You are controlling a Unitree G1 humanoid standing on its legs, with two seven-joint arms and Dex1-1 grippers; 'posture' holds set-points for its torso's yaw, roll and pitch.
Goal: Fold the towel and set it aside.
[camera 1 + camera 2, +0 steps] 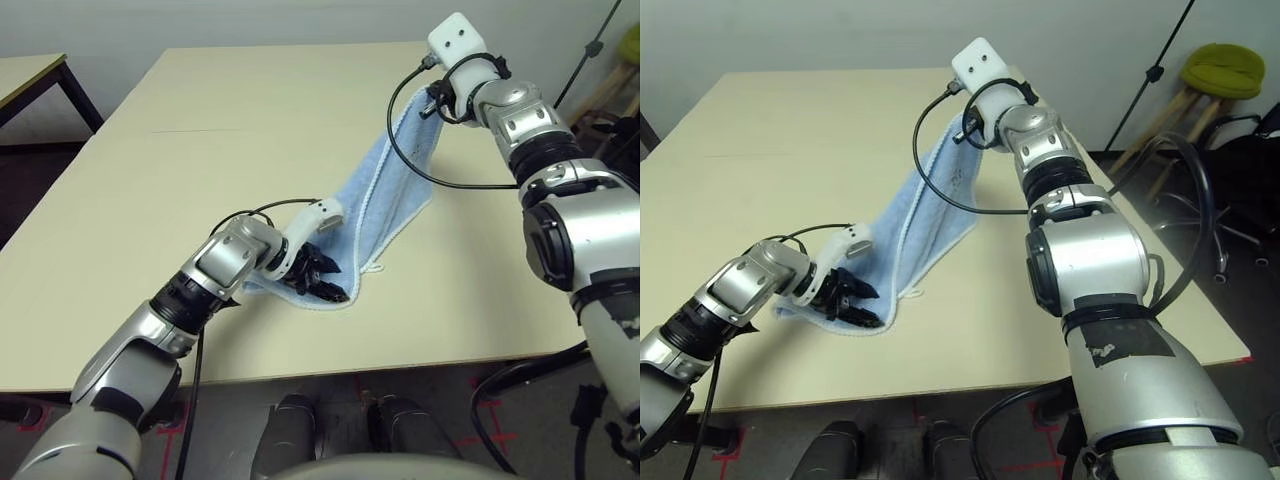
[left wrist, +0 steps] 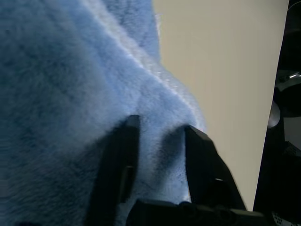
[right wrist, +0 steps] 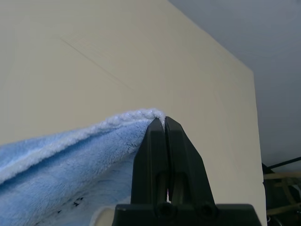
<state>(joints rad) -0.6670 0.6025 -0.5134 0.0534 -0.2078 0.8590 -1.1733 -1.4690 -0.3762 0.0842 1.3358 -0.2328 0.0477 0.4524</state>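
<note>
The towel [image 1: 385, 190] stretches diagonally from the right gripper [image 3: 164, 123], pinched on its raised corner, down to the left gripper [image 2: 157, 141], whose fingers straddle, perhaps not yet clamping, its low end.

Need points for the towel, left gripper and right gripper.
towel [image 1: 385, 190]: left eye view, hanging middle of the cloth.
left gripper [image 2: 157, 155]: left wrist view, midway between fingers pressed into cloth.
right gripper [image 3: 164, 123]: right wrist view, tips pinching the white edging.

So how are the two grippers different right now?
The right gripper is held high above the table, jaws pinched shut on a corner of the towel; the left gripper is low at the towel's near end, jaws apart with cloth bunched between them. Both touch the same towel.
</note>
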